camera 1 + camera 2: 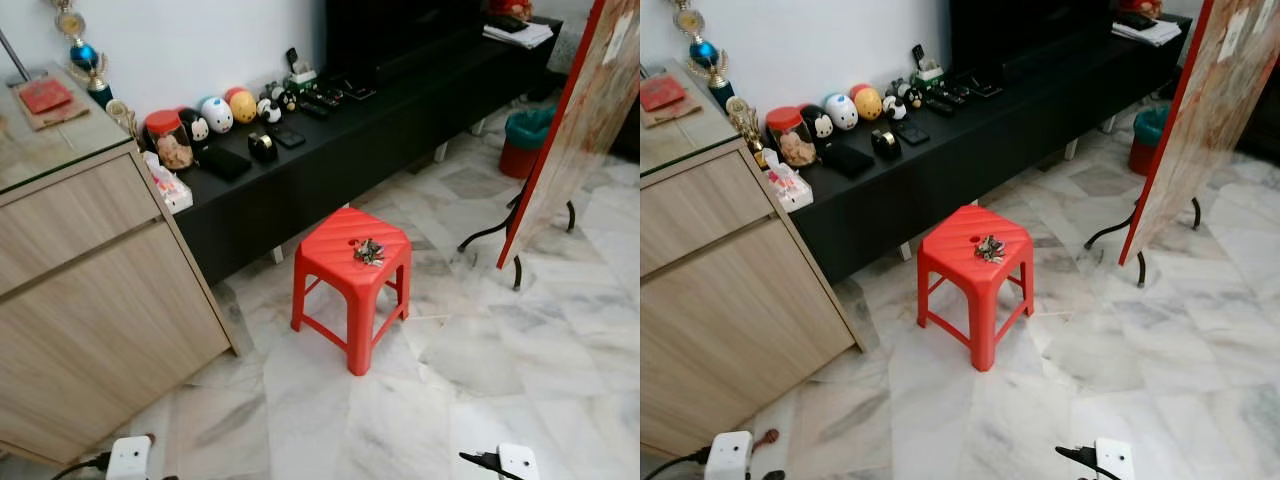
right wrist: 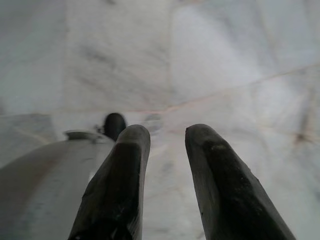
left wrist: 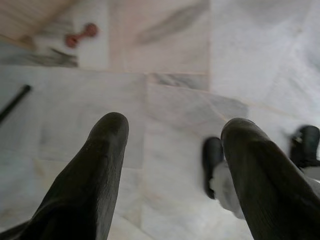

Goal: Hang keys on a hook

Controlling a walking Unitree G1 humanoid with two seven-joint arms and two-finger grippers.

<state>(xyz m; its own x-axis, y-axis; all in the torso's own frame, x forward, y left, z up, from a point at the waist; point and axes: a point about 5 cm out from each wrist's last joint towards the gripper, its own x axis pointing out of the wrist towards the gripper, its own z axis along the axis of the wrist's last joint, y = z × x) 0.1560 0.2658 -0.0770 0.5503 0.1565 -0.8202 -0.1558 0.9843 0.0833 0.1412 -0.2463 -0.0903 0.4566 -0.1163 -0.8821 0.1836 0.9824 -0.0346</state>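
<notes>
On the red stool (image 1: 352, 258) lie the keys (image 1: 368, 251); both pincers, left (image 3: 172, 150) and right (image 2: 167, 150), hang parted, empty.

- Stool (image 1: 345, 262): bright red plastic.
- Keys (image 1: 368, 251): dark metallic cluster.
- Floor (image 1: 520, 370): white marble, grey veining.
- Long low surface (image 1: 370, 130): black.
- Cabinet (image 1: 90, 320): pale wood grain.
- Bin (image 1: 525, 140): red, teal liner.
- Left gripper (image 3: 172, 135) and right gripper (image 2: 167, 137): black fingers.
- Folded table (image 1: 575, 130): red edge.
</notes>
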